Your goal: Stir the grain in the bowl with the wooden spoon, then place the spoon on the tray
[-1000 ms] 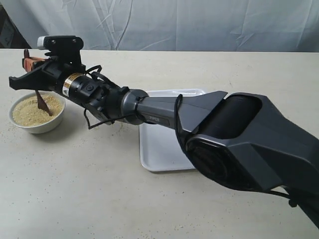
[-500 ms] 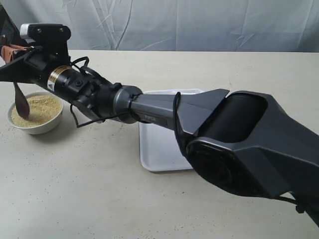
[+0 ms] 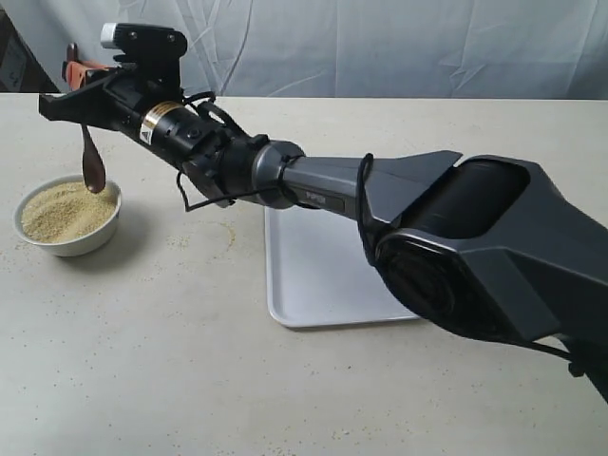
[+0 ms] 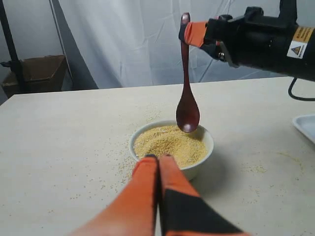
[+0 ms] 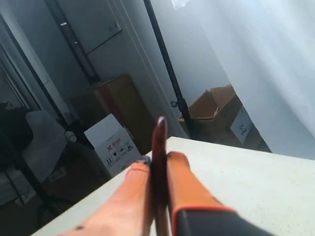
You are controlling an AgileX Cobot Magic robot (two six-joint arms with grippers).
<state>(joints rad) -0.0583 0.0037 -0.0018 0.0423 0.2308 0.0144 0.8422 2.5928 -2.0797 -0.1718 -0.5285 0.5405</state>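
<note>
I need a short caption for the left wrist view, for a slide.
The right pincer holds the wooden spoon vertically, oval end down, over the grain in the white bowl.

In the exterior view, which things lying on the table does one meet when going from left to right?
The bowl of grain → a few spilled granules → the tray. The wooden spoon hangs over the bowl, so it is left out.
</note>
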